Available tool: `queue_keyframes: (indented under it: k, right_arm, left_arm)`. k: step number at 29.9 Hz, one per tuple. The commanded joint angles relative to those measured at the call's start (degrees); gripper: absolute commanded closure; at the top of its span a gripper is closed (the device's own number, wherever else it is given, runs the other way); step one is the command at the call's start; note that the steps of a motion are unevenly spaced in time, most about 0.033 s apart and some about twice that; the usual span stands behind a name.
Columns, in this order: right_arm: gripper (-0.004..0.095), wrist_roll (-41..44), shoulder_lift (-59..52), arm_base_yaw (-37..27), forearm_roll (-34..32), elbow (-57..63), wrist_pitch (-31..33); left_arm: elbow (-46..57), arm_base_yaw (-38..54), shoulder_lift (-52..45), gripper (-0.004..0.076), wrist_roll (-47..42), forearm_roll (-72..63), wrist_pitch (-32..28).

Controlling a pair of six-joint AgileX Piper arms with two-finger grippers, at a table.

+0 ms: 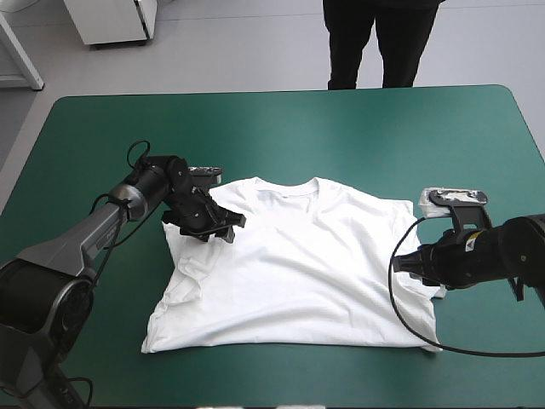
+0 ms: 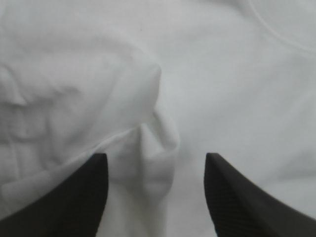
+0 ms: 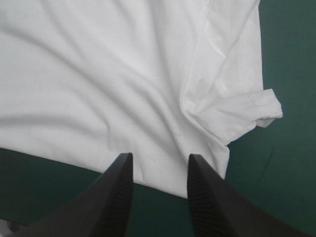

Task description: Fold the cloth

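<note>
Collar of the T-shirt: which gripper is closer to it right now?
Left. The left gripper is open over the shoulder right beside the collar. The right gripper is partly closed at the T-shirt edge by the opposite sleeve, well away from the collar.

T-shirt (image 1: 298,264): flat on the desk (image 1: 341,128), between both pincers, collar toward the far edge.
Left pincer (image 1: 213,223): over the shirt's left shoulder, a bunched fold between its fingers (image 2: 74,197).
Right pincer (image 1: 407,262): astride the shirt's right edge, sleeve ahead.
</note>
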Motion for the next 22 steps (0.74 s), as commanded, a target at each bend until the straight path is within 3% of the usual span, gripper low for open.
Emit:
queue_keyframes:
  k: [1,7,17,22]
  right_arm:
    - [0.0526,-0.05,-0.97,-0.09,-0.22,-1.80,0.19]
    - [0.0376,2.98,-0.49,-0.09,-6.71,-1.80,0.19]
    - [0.0375,4.48,9.00,-0.32,-14.16,-1.80,0.19]
    - [0.0394,2.31,13.57,-5.21,-13.03,0.29,-1.61]
  left_arm:
    - [-3.30,-0.19,-5.29,0.0263,0.25,-0.44,0.53]
    - [-6.11,-0.19,-9.40,0.0278,0.25,2.60,3.38]
    - [-6.11,-0.19,-10.21,0.0413,0.38,2.96,2.72]
    - [-6.11,-0.19,-10.21,0.0463,0.38,2.96,2.48]
